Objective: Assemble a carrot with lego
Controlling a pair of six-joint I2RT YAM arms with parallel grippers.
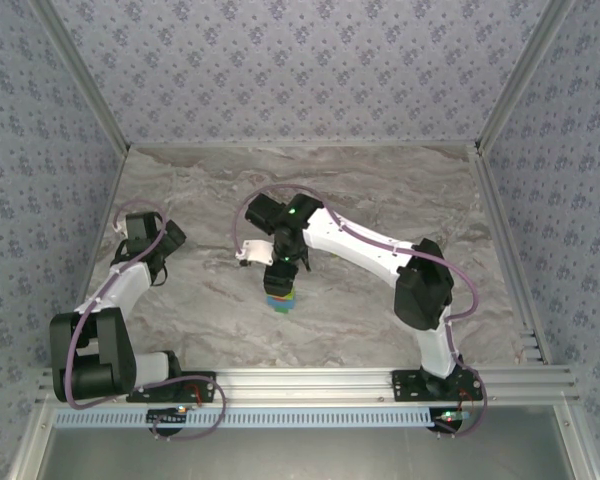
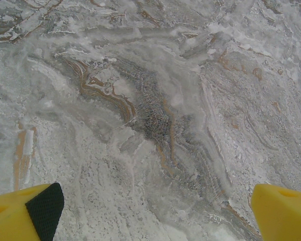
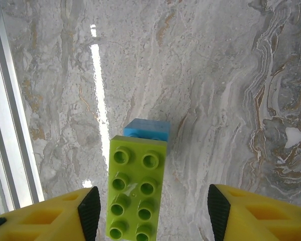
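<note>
The carrot [image 1: 281, 298] stands as a small stack of lego near the middle of the marble table, lime-green on top with blue and a bit of red below. In the right wrist view its top is a lime-green brick [image 3: 137, 188] with eight studs, and a blue brick [image 3: 147, 129] juts out beneath its far end. My right gripper [image 1: 282, 268] [image 3: 153, 210] hovers over the stack, open, with the green brick close to the left pad [image 3: 90, 211] and a wide gap to the other. My left gripper [image 1: 168, 243] [image 2: 155, 213] is open over bare table at the left.
An aluminium rail [image 1: 300, 382] runs along the near edge and also appears at the left as a rail [image 3: 10, 130] in the right wrist view. Patterned walls [image 1: 40, 150] enclose the table on three sides. Marble table [image 1: 380, 190] stretches behind the stack.
</note>
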